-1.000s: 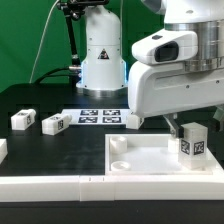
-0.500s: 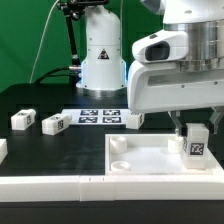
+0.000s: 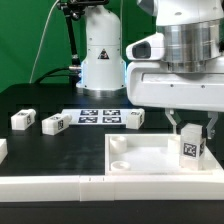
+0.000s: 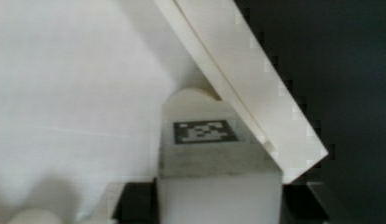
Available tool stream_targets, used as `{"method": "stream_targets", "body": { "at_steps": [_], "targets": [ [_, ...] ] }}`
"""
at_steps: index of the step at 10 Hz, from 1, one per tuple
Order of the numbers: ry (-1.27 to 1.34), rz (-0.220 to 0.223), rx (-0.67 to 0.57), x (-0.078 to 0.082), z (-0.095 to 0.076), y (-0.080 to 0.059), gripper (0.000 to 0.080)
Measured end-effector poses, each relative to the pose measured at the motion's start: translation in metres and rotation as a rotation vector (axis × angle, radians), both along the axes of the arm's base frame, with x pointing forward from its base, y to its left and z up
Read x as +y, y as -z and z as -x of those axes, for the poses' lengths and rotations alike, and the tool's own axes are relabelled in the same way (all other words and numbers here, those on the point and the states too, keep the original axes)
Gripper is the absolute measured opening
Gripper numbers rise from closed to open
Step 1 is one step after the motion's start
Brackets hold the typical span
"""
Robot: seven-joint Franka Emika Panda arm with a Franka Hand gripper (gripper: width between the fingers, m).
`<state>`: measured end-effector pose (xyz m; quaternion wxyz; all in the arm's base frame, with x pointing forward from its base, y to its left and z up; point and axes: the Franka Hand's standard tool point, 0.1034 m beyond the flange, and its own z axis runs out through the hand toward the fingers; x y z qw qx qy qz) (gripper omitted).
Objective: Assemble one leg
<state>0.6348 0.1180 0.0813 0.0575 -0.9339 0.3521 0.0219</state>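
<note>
My gripper (image 3: pixel 190 128) is shut on a leg (image 3: pixel 190 148), a small white block with a black-and-white tag facing the camera. I hold it upright over the right part of the large white tray-like part (image 3: pixel 150 160), near its right rim. In the wrist view the leg (image 4: pixel 213 150) sits between my dark fingers (image 4: pixel 140 200), its tag up, close to the tray's raised rim (image 4: pixel 243 70). Three more legs lie on the black table: one (image 3: pixel 23 120), another (image 3: pixel 54 124) and a third (image 3: pixel 133 119).
The marker board (image 3: pixel 98 117) lies behind the tray near the robot's white base (image 3: pixel 100 60). A white wall (image 3: pixel 50 185) runs along the front edge. A round socket (image 3: pixel 120 145) shows in the tray's left corner.
My gripper has turned about its vertical axis with the leg in it, and the leg has stayed at about the same height over the tray. The loose legs have not moved.
</note>
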Motion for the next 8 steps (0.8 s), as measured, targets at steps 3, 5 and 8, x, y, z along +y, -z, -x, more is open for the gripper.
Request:
{"method": "stream_targets", "body": {
  "at_steps": [3, 5, 8],
  "targets": [
    [0.083, -0.01, 0.01, -0.0004, -0.0003, 0.0, 0.0294],
    [-0.002, -0.008, 0.003, 0.0031, 0.0, -0.0015, 0.0363],
    [-0.365, 0.001, -0.042, 0.0067, 0.0007, -0.0016, 0.063]
  ]
}}
